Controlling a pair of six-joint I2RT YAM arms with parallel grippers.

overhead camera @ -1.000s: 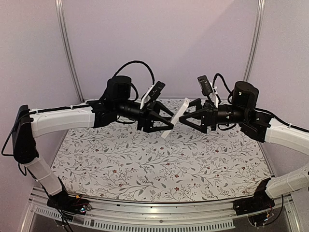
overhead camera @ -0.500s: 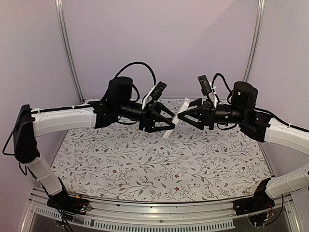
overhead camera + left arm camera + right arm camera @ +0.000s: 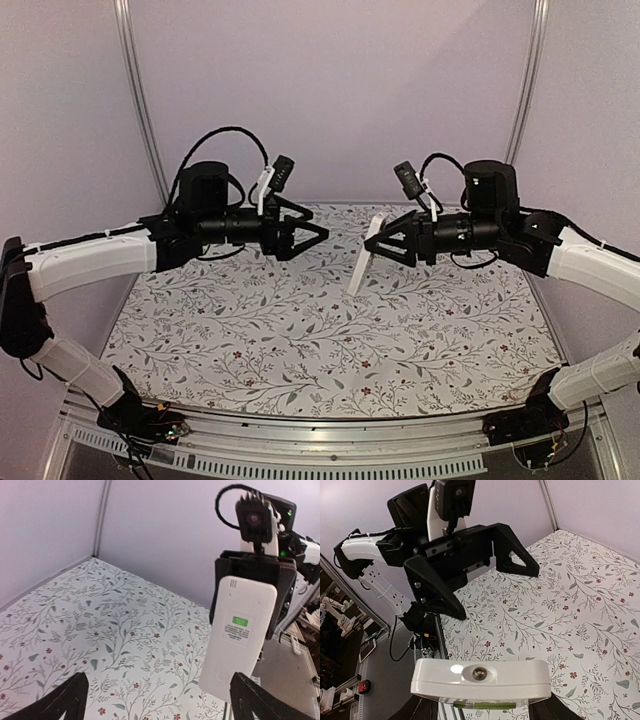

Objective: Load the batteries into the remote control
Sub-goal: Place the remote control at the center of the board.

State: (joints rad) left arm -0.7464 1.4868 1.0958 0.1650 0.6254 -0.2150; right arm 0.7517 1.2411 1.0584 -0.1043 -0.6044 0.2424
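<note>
Top external view shows the right tool [image 3: 372, 238] clamped on the upper end of the remote control [image 3: 362, 268]. The slim white handset hangs in the air over the far middle of the bench [image 3: 300, 345], its lower end slanting down toward the left arm's side and seemingly clear of the flowered bench cover. The left tool [image 3: 308, 243] points at it from the other side at about the same height, near but apart from it, with its two fingers spread wide and holding nothing. In the left wrist view those dark fingers [image 3: 60, 702] show only as tips in the bottom corners, far from each other. The remote control stands tilted at the right of that view, turning a plain broad face to the lens. That face carries a green label [image 3: 240, 622], a few small slits near the top, and a faint seam close to the lower end. Black gripping parts of the right tool frame the handset's upper end, and the right arm's wrist camera [image 3: 256, 515] sits above them. In the right wrist view the handset is seen end-on at the bottom edge, a narrow white face with a small round metal dot at its middle. Beyond it the left tool faces the lens with its jaws wide apart.
</note>
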